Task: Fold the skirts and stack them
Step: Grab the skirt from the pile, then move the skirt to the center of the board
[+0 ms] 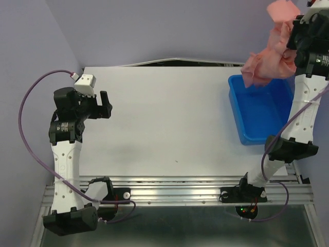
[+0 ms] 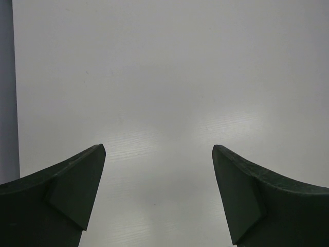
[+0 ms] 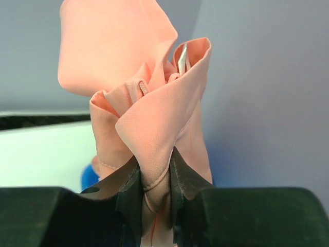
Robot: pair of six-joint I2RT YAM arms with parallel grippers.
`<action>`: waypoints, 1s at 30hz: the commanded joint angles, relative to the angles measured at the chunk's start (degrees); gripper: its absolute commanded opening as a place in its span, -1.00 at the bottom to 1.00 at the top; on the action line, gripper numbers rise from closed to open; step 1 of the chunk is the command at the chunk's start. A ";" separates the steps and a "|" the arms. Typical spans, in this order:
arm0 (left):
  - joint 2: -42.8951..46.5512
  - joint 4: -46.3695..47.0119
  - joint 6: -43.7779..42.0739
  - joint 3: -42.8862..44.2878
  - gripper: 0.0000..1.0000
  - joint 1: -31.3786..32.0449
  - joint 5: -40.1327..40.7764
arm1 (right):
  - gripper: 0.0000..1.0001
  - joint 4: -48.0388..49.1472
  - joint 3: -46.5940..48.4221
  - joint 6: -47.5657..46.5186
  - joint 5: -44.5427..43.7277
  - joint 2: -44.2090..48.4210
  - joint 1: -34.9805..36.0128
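The left arm (image 1: 65, 155) and right arm (image 1: 304, 114) are white shells between black joints. A purple cable (image 1: 21, 116) trails behind each wrist; the fingers (image 2: 61, 200) are matte black wedges.

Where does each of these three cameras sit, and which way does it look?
Top: above and behind the arms, looking down on the table, blue bin and pink skirt; left arm and right arm both show.
Left wrist: on the left arm, looking at the table past its open left gripper.
Right wrist: on the right arm, looking along the right gripper, shut on the pink skirt, toward the wall.
Shared: top and right wrist both show the pink skirt.
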State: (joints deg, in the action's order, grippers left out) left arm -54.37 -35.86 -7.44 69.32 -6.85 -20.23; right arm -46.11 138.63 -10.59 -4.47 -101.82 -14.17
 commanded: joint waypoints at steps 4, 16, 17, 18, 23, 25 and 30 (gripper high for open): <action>-3.55 2.37 1.90 1.78 0.91 -2.02 -4.54 | -0.99 16.89 -4.06 13.37 22.61 11.11 0.20; -4.26 5.53 3.31 1.61 0.89 -6.24 -14.48 | -0.99 42.74 -11.61 58.04 51.74 12.87 4.14; -3.91 6.49 3.31 1.52 0.89 -6.24 -15.97 | -0.99 43.81 -13.63 58.92 52.36 14.18 5.63; -3.55 6.94 3.49 1.26 0.89 -6.33 -16.68 | -0.99 44.34 -17.91 58.76 52.81 14.89 7.56; -0.83 11.41 4.72 -0.14 0.89 -6.51 -20.54 | -0.99 48.04 -35.68 56.74 53.68 19.90 20.82; -0.21 12.21 4.46 -0.85 0.89 -6.51 -21.25 | -0.99 49.27 -43.94 56.12 55.18 20.17 23.74; -0.30 11.25 0.16 -3.84 0.89 -6.51 -21.17 | -0.94 49.99 -58.01 49.03 59.22 19.29 26.39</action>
State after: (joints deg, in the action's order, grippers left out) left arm -54.78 -26.35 -4.03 68.14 -12.99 -39.22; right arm -3.31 87.11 43.48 50.04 -84.77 11.29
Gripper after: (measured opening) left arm 0.952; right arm 0.252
